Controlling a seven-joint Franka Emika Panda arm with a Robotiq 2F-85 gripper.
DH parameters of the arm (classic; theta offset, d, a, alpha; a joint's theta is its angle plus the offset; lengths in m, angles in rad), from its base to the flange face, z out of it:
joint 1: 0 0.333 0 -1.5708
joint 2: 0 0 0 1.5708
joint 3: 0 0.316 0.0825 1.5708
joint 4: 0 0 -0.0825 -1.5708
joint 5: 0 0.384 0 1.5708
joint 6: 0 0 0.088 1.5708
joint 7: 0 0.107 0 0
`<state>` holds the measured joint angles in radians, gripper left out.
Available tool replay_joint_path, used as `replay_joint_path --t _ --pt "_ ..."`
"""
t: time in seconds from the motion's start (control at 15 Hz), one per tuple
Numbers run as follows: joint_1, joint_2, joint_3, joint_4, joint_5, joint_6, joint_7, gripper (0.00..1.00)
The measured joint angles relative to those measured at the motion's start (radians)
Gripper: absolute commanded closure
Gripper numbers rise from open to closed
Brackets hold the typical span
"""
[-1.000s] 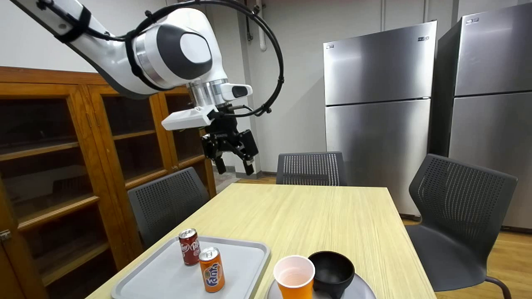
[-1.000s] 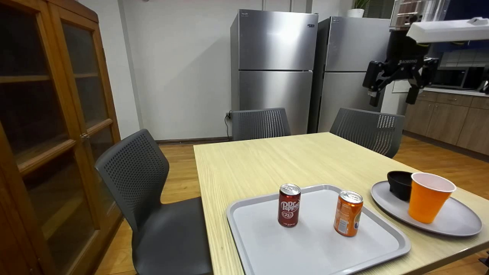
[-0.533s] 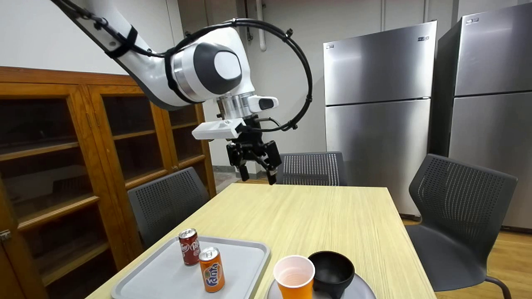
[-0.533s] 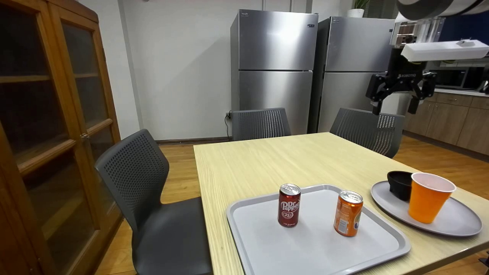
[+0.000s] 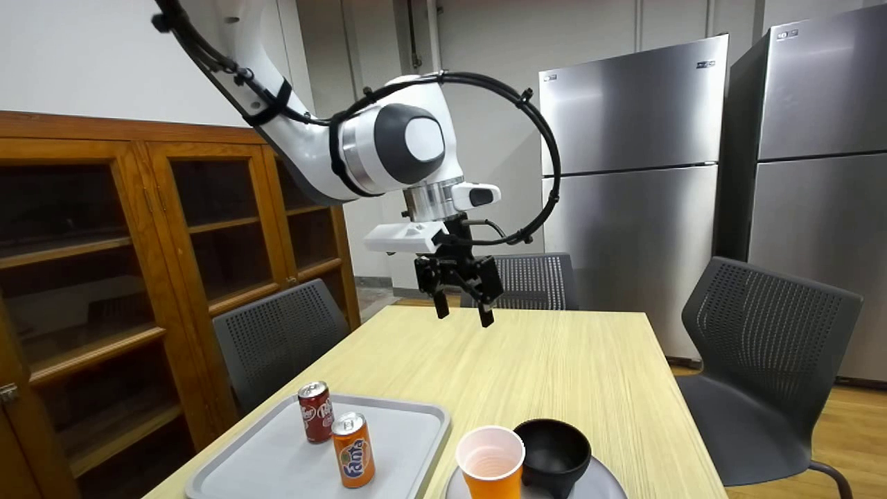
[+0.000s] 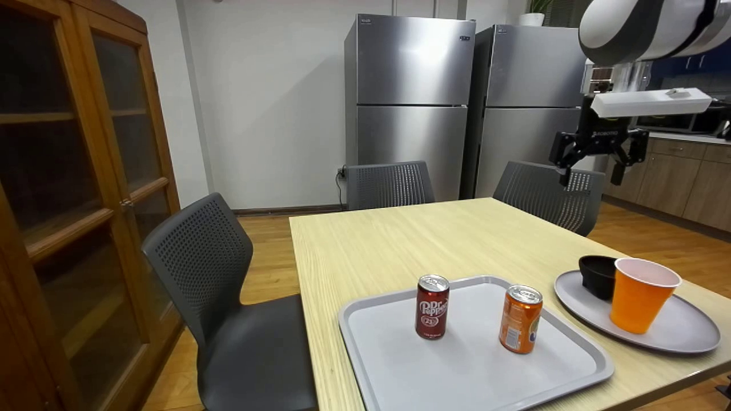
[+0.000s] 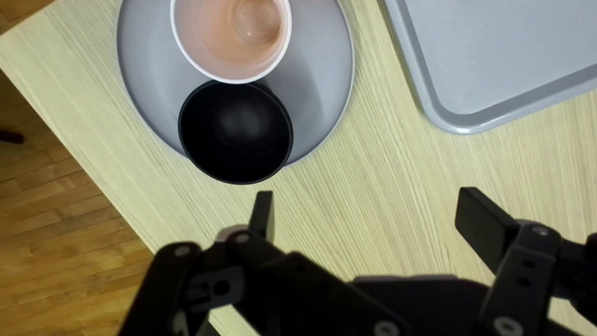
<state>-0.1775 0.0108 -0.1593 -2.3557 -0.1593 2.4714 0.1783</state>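
Observation:
My gripper (image 5: 464,315) is open and empty, in the air above the wooden table; it also shows in an exterior view (image 6: 590,178) and in the wrist view (image 7: 366,205). In the wrist view the black bowl (image 7: 235,133) lies nearest, just beyond the left fingertip and not touched. The bowl and an orange cup with a white inside (image 7: 231,42) stand side by side on a round grey plate (image 7: 322,93). A dark red Dr Pepper can (image 6: 432,308) and an orange Fanta can (image 6: 520,319) stand upright on a grey tray (image 6: 434,377).
The tray's corner (image 7: 459,123) lies right of the plate in the wrist view. Dark chairs (image 5: 762,374) stand around the table (image 5: 540,360). A wooden glass-door cabinet (image 5: 152,277) stands along one side, and steel refrigerators (image 5: 630,208) stand at the back.
My gripper has come down in both exterior views and moved out over the table, staying open. The cans, tray, cup, bowl and plate have not moved.

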Motion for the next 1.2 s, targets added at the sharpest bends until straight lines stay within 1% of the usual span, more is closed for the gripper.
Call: replay_joint_path --t 0.53,0.93,1.2 --pt "0.0 0.148 -0.025 0.081 0.0 0.043 0.015 0.0" --pt "0.001 0.239 -0.043 0.13 0.001 0.051 0.019 0.0" --pt "0.003 0.295 -0.061 0.152 0.001 0.083 0.046 0.0"
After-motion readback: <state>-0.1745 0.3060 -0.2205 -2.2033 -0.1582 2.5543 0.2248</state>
